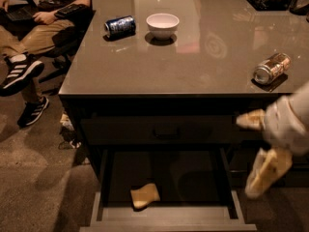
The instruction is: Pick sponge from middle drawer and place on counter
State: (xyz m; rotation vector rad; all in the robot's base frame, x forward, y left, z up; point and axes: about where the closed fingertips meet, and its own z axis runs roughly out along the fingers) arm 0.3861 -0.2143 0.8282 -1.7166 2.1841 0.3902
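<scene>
Pincer (247,154): hanging spread wide, empty, below the front right corner of the worktop (203,66), ready to reach.
Sponge (145,195): lying in the open drawer (169,217), awaiting pickup.

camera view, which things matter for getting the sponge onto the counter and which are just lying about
For the job: sponge, lying in the pulled-out middle drawer; counter; gripper, open and empty, below the counter edge to the right of the drawer.

Lying about: blue can, white bowl and tan can, all on the counter; seated person at left.
</scene>
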